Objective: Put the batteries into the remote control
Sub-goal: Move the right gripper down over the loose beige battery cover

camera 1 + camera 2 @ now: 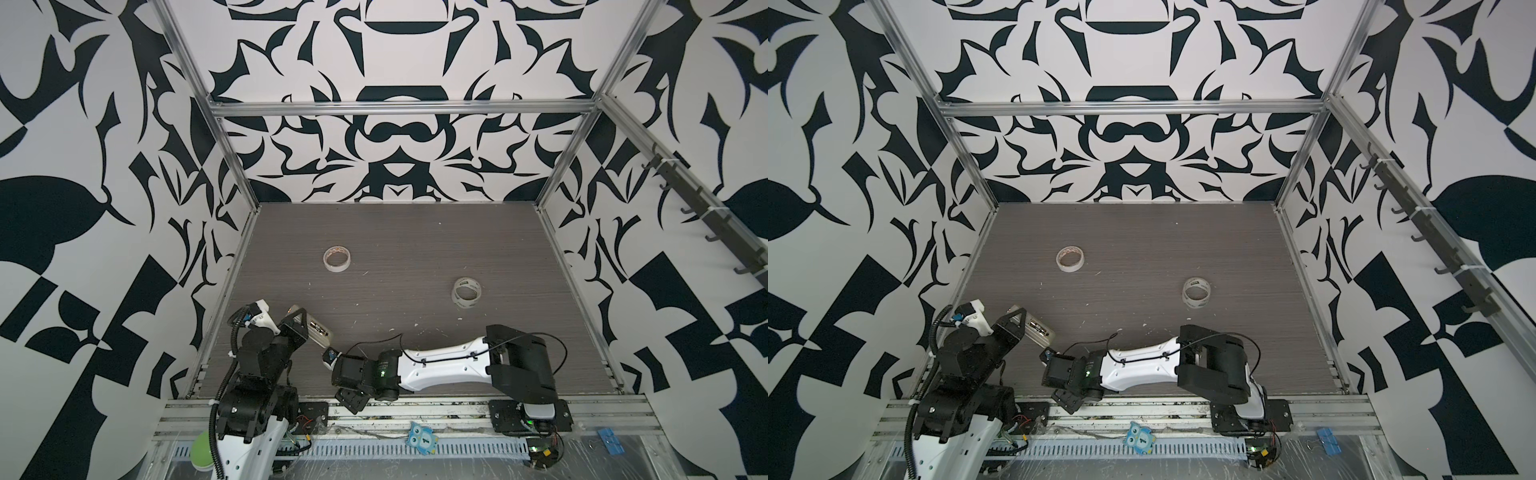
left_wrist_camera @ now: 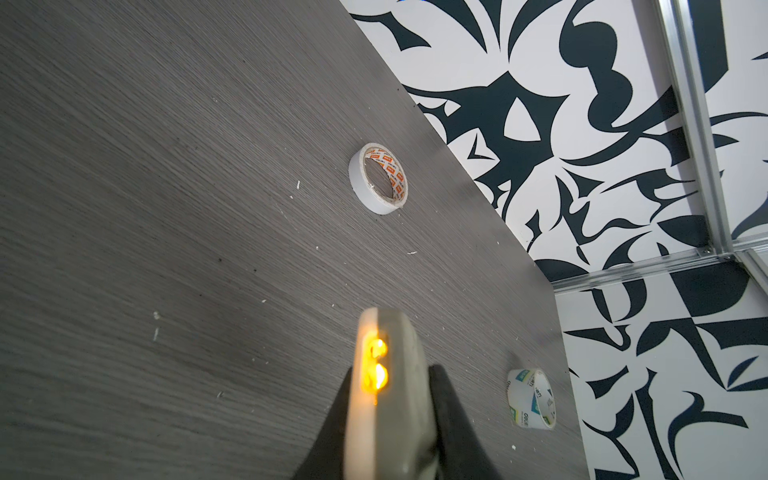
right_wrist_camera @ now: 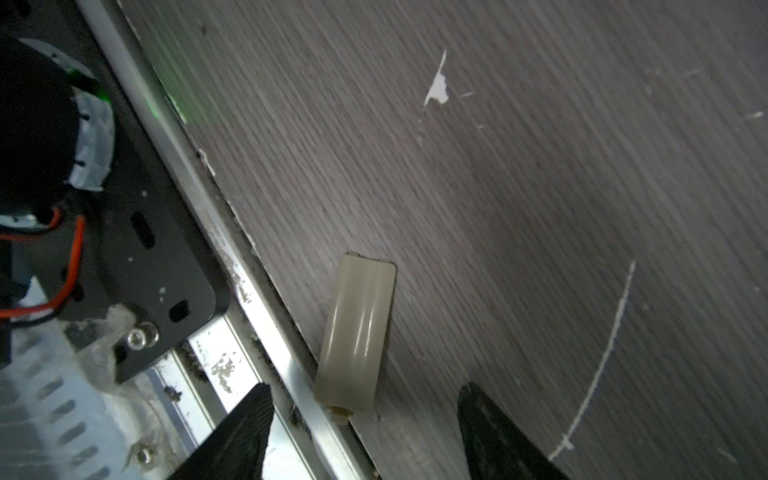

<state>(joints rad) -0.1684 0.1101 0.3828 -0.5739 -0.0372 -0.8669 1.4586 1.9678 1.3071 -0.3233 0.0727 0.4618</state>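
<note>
Slanting from far left to near right in both top views, the remote control (image 1: 319,329) is held clear of the desk (image 1: 415,249) over its near-left part. One end pokes out toward the right arm's wrist. In the left wrist view it shows almost edge-on, its long axis running straight away from the camera. Two orange-gold glints (image 2: 377,361) sit one behind the other in a recess near its free end.

The left hand (image 2: 390,424) is clamped narrow on the remote, a black finger pressed to each side.

A beige cover (image 3: 357,328) lies flat at the desk's near edge. Its long axis runs away from the right hand, and its nearer end reaches over the metal rail (image 3: 232,291).

The right hand (image 3: 365,388) reaches across the middle, its fingers (image 3: 245,432) spread wide. It holds nothing: the cover's end lies between the tips with a gap on both sides.

Two tape rolls (image 1: 337,258) (image 1: 466,293) lie farther out on the desk, well apart.
</note>
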